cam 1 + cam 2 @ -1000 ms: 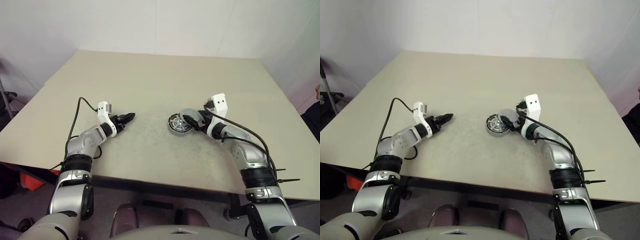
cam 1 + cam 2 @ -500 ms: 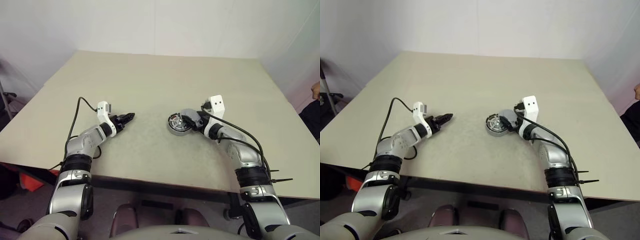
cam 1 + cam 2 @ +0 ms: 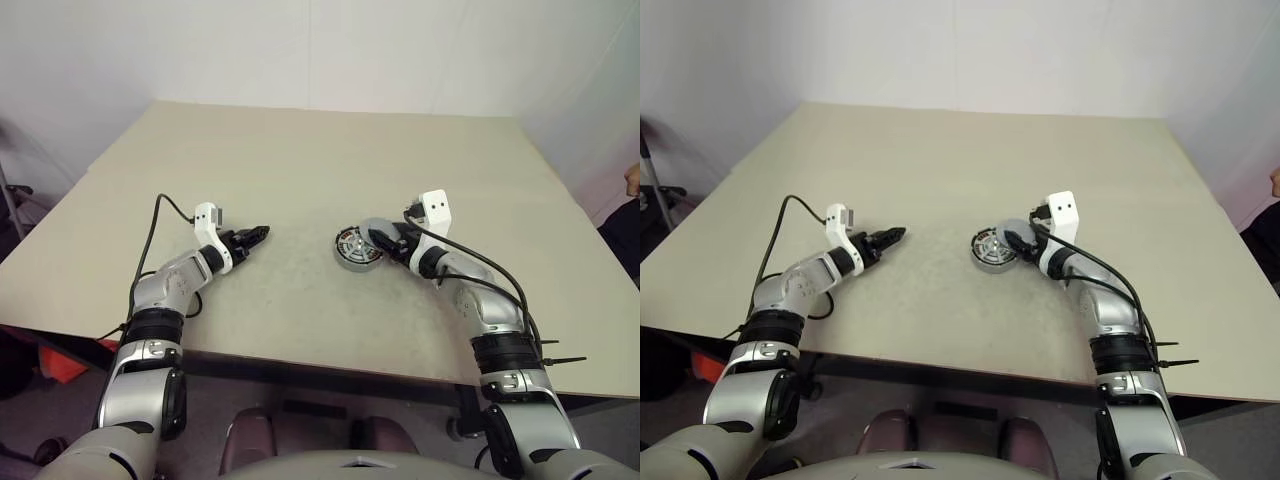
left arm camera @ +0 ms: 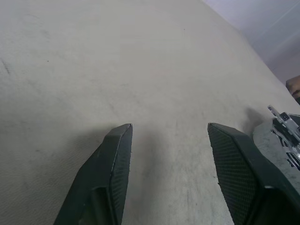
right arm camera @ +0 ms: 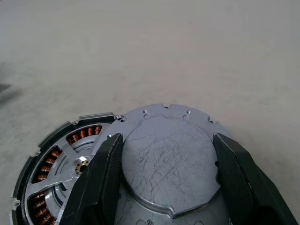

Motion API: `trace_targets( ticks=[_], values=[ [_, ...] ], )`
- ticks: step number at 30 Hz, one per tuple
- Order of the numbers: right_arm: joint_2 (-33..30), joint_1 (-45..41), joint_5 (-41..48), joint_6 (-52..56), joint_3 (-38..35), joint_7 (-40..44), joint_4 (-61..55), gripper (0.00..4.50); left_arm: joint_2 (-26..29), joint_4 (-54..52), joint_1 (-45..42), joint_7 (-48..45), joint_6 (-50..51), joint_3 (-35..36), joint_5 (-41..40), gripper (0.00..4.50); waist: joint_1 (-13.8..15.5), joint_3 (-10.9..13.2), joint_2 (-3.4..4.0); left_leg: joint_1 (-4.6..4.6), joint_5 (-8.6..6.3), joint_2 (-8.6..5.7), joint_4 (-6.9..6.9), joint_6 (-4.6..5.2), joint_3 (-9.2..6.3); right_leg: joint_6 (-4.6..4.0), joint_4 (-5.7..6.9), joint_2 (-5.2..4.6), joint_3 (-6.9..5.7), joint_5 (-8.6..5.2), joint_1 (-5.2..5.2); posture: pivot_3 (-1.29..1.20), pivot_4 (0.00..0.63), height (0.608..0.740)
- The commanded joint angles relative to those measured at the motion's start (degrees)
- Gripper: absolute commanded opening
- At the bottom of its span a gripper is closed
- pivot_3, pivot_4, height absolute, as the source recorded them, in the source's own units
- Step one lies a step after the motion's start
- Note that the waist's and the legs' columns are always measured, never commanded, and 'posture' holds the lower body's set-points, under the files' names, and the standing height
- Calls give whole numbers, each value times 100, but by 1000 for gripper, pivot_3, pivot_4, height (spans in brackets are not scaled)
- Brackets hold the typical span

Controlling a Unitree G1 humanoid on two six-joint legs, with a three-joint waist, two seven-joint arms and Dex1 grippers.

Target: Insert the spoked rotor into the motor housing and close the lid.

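The motor housing (image 3: 355,252) lies in the middle of the table, its copper coils (image 5: 86,132) showing. The spoked rotor (image 5: 70,180) sits inside it, silver hub up. The grey notched lid (image 5: 168,159) leans tilted over the housing's right side and covers part of it. My right gripper (image 5: 165,138) grips the lid. Its fingers (image 5: 105,173) stand on either side of the lid, close against its raised centre. My left gripper (image 3: 262,233) hovers open and empty over bare table, well to the left of the housing.
The beige table (image 3: 330,160) stretches wide behind and between the arms. Its front edge runs just below my elbows. A black cable (image 3: 155,225) loops from the left wrist. Part of a person (image 3: 633,180) shows at the far right edge.
The right gripper's fingers have drawn closer together around the lid. Its forearm has swung slightly inward. The left arm and the housing have stayed still.
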Motion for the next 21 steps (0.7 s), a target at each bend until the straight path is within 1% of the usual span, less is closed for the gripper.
trace_targets(
  ticks=[1, 5, 13, 21],
  values=[
    [62, -36, 271, -92, -30, 308, -815, 2944, 57, -89, -107, -5, -114, 36, 30, 2720, -3, 1, 1, -2, 0, 0, 0, 0, 0, 0, 0, 0, 0, 0, -2, 0, 0, 740],
    [110, 19, 352, -83, 33, 529, -1221, 2944, 53, -79, -102, -2, -117, 37, 37, 2720, -1, 1, 1, -5, 0, 2, -1, 1, 0, 0, 0, 1, -1, 0, -7, 0, 0, 740],
    [-84, 312, 195, -42, 443, 1066, -1396, 2944, 62, -127, -54, 5, -108, 60, 41, 2720, 12, 1, 0, -10, 0, 1, -1, 1, 0, 0, -4, 0, -2, 0, -7, 0, 0, 740],
    [-155, 446, 129, -42, 515, 1175, -1403, 2944, 71, -143, -45, 6, -91, 63, 56, 2720, 7, 1, 0, -8, 0, 2, -1, 1, 0, 0, -3, 0, -2, 0, -6, 0, 0, 740]
  ],
)
